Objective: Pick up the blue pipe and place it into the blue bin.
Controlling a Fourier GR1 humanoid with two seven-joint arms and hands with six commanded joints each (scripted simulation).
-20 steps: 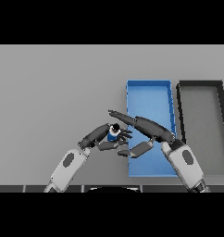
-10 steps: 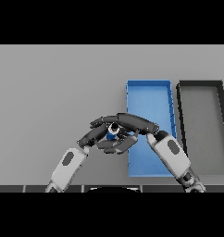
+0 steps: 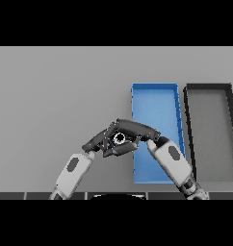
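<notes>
Both hands meet just left of the blue bin (image 3: 155,98) (a black bin (image 3: 210,101) stands beside it). The right hand (image 3: 135,129) and left hand (image 3: 100,141) seem curled around the blue pipe (image 3: 119,139) between them.

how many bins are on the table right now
2: a blue bin right of centre, its near end partly covered by the right arm, and a black bin just beside it at the far right. None seems hidden.

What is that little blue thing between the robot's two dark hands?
In the head view, the blue pipe sits between the left hand and right hand, both curled around it, just left of the blue bin.
</notes>
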